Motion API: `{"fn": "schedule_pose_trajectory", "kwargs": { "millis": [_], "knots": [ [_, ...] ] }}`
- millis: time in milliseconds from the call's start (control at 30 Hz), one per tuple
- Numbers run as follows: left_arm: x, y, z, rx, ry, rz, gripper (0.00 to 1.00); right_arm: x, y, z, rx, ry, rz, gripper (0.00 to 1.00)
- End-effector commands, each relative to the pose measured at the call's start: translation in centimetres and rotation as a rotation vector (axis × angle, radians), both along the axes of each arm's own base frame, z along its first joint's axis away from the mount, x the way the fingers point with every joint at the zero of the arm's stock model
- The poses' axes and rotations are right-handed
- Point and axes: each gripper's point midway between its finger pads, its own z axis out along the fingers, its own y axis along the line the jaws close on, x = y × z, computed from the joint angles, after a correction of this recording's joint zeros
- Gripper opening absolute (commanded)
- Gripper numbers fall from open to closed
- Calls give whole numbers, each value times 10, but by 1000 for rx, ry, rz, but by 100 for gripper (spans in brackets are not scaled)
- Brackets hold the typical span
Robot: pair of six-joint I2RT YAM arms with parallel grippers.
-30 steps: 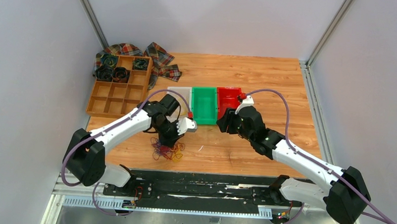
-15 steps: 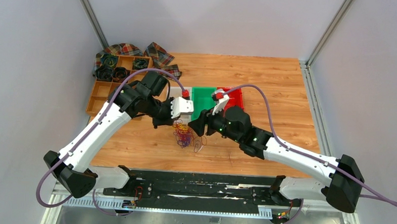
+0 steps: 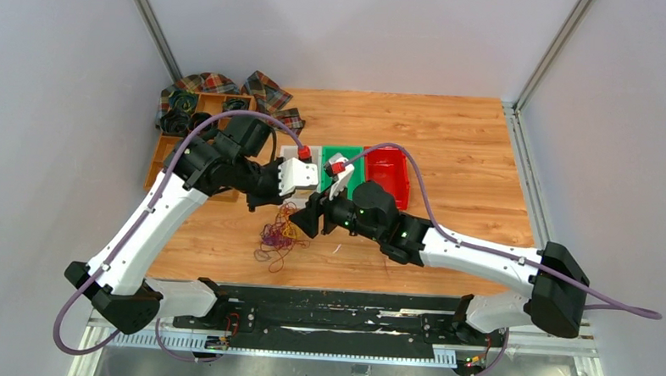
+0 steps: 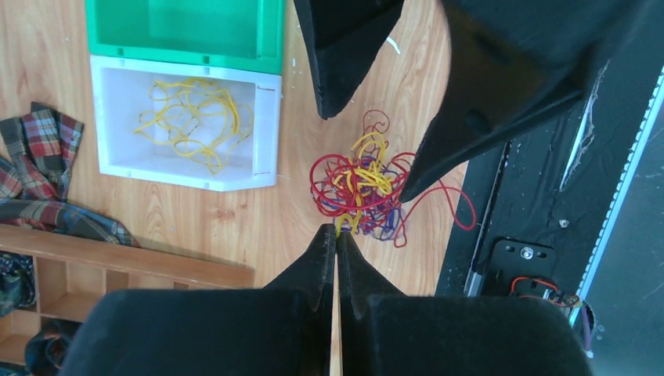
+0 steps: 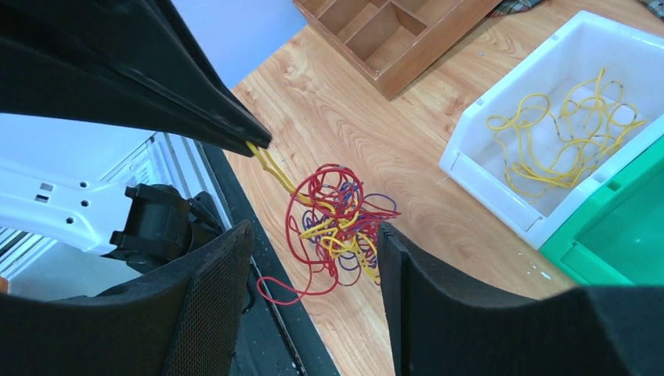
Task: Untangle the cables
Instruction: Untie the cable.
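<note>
Yellow, red and purple cables (image 5: 337,219) hang as one clump by the counter's (image 3: 451,125) near edge, left of middle. Our left gripper (image 4: 337,229) is clamped on a yellow loop. Our right gripper (image 5: 313,235) is spread wide, flanking the clump.

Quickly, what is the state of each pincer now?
Left pincer: closed on a yellow strand of the cables.
Right pincer: open, holding nothing.

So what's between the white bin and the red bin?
The green bin, in a row with both. The top view shows it.
</note>
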Motion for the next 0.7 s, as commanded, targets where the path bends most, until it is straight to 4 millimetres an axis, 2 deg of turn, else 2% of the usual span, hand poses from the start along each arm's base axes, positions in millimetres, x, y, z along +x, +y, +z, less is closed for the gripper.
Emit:
{"fn": "schedule_pose_trajectory", "kwargs": {
  "millis": [0, 300, 667],
  "knots": [
    [-9, -2, 16, -36, -9, -11, 0, -2, 15, 21, 70, -36, 22, 60],
    [-15, -7, 24, -65, 5, -6, 1, 9, 22, 30, 106, -57, -18, 59],
    [-25, -14, 37, -105, 45, -10, 1, 31, 18, 24, 103, -65, -144, 54]
  ]
}}
